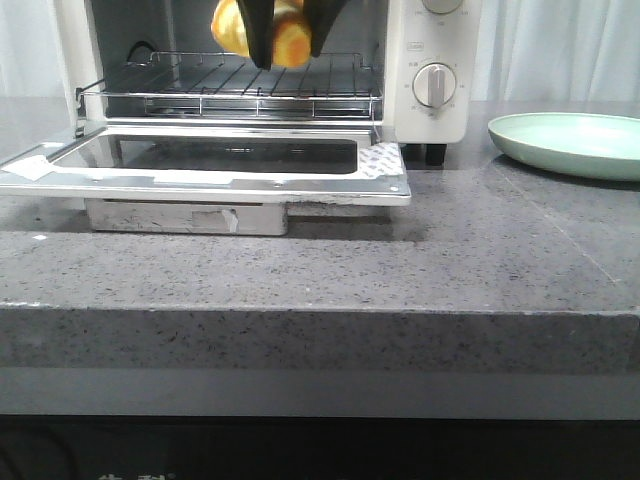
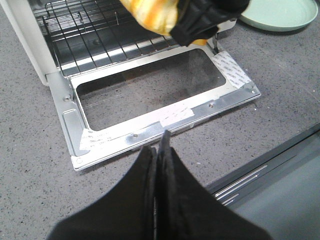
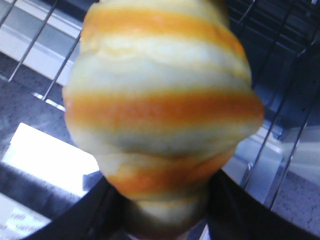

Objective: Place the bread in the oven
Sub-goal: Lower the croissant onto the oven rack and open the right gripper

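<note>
The white oven point(image 1: 430, 60) stands at the back with its glass door point(image 1: 210, 160) folded down flat and its wire rack point(image 1: 250, 85) bare. My right gripper point(image 1: 290, 45) is shut on the bread point(image 1: 285, 35), a yellow roll with orange stripes, and holds it just above the front of the rack. The bread fills the right wrist view point(image 3: 160, 100) between the black fingers. It also shows in the left wrist view point(image 2: 152, 15), held over the rack point(image 2: 85, 30). My left gripper point(image 2: 159, 150) is shut and empty, above the counter in front of the door point(image 2: 150, 100).
A pale green plate point(image 1: 570, 142) lies on the grey stone counter to the right of the oven, and shows in the left wrist view point(image 2: 282, 12). The counter's front edge point(image 1: 320, 315) runs across the near side. A white curtain hangs behind.
</note>
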### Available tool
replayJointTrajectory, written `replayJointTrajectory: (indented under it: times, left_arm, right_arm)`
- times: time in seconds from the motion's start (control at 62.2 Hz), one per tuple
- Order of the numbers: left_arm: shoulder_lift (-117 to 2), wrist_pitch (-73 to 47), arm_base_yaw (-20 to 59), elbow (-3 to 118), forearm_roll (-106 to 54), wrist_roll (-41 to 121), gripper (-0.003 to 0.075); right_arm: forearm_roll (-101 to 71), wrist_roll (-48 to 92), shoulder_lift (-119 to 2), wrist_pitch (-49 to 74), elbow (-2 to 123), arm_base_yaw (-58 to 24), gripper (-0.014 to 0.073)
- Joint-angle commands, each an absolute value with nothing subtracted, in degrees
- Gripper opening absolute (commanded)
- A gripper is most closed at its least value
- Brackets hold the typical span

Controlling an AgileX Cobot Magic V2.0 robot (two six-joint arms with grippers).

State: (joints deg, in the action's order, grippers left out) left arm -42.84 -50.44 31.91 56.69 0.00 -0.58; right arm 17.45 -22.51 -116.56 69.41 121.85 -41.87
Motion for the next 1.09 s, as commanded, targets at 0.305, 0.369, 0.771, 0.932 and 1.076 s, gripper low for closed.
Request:
replayJointTrajectory:
  times: [0.305, 0.369, 0.771, 0.932, 1.076]
  left_arm:
    - [-42.62, -45.51, 32.00, 58.17, 0.00, -0.80, -0.0018]
    - [-42.62, -45.51, 32.00, 58.17, 0.00, -0.80, -0.0018]
    - [-42.62, -45.51, 32.00, 58.17, 0.00, -0.80, -0.0018]
    - [-42.62, -45.51, 32.00, 58.17, 0.00, -0.80, -0.0018]
    - [-42.62, -45.40, 32.00, 58.17, 0.00, -0.80, -0.0018]
  right_arm:
    - [26.90, -22.57, -118.57, 64.24, 126.84, -41.54, 0.0097]
    - [27.03, -22.57, -118.57, 63.50, 126.84, -41.54, 0.0097]
    - [26.41, -22.63, -118.36, 64.42, 126.84, -41.05, 0.0570]
    - [23.89, -22.63, -116.85, 66.58, 126.79, -41.35, 0.0580]
    - [23.25, -22.37, -114.42, 69.27, 126.03, -42.22, 0.0580]
